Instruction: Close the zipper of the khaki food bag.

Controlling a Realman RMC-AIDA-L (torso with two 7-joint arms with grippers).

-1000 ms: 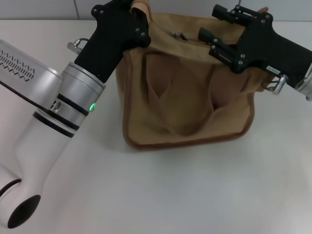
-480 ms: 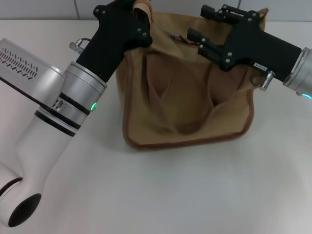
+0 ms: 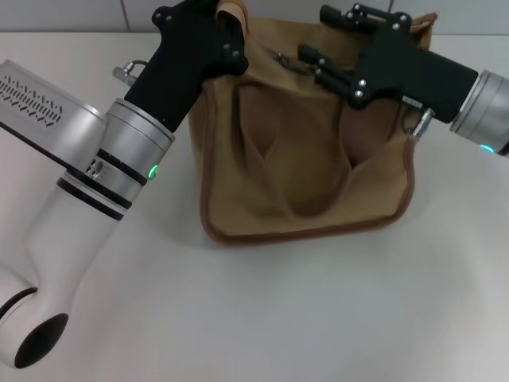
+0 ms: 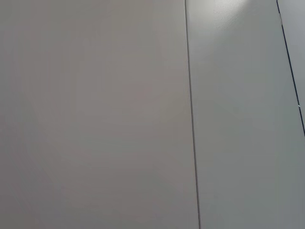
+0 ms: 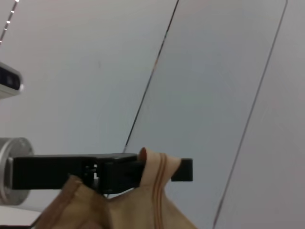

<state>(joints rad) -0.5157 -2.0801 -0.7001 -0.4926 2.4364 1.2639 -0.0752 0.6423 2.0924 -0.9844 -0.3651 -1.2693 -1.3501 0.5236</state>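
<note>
The khaki food bag (image 3: 302, 159) stands on the white table, its front panel with a flat handle facing me. At its top left corner my left gripper (image 3: 225, 16) is shut on a tan fabric loop of the bag; the right wrist view shows that gripper (image 5: 178, 170) clamped on the loop (image 5: 155, 164). The zipper's silver slider and pull tab (image 3: 285, 57) lie on the top panel, left of centre. My right gripper (image 3: 312, 33) hovers over the top panel just right of the slider, open, with one finger above and one below the zipper line.
The white table (image 3: 318, 318) spreads out in front of the bag. Behind the bag rises a pale panelled wall (image 4: 95, 114), which fills the left wrist view. My left arm's silver and white links (image 3: 95, 175) cross the table's left side.
My right gripper has moved left along the bag's top, from the right end to just beside the zipper slider. The left gripper and the bag have held still.
</note>
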